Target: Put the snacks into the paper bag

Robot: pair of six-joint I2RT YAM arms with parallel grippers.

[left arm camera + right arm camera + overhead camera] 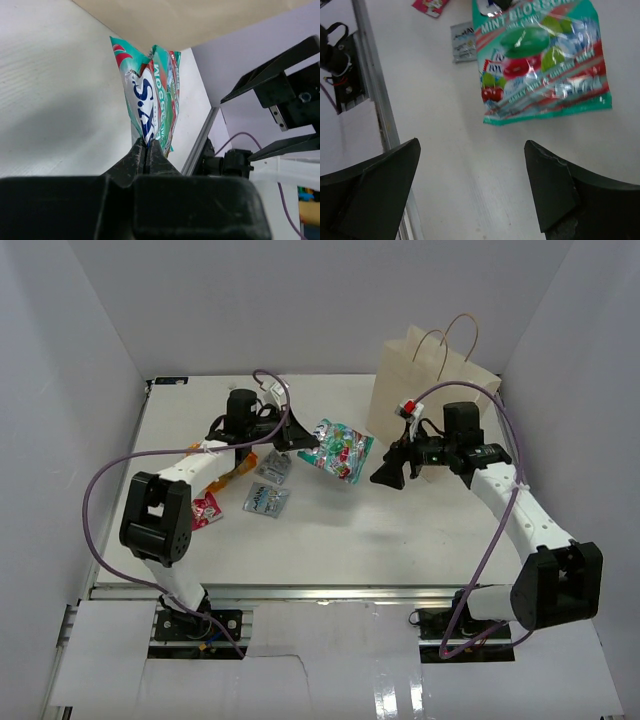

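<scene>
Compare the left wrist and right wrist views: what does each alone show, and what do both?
Left wrist only: the left pincer shut on the green-white packet, and the paper bag. Right wrist only: a silver-blue packet and a red-pink packet on the table. Both: the green-white packet and the open right pincer.

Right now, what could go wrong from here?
1. Left jaws pinch only the edge of the green-white foil mint packet; it dangles and could slip.
2. Right jaws, open, sit between that packet and the tall tan paper bag; arms might collide.
3. Nothing holds the bag; a nudge might tip it.
</scene>
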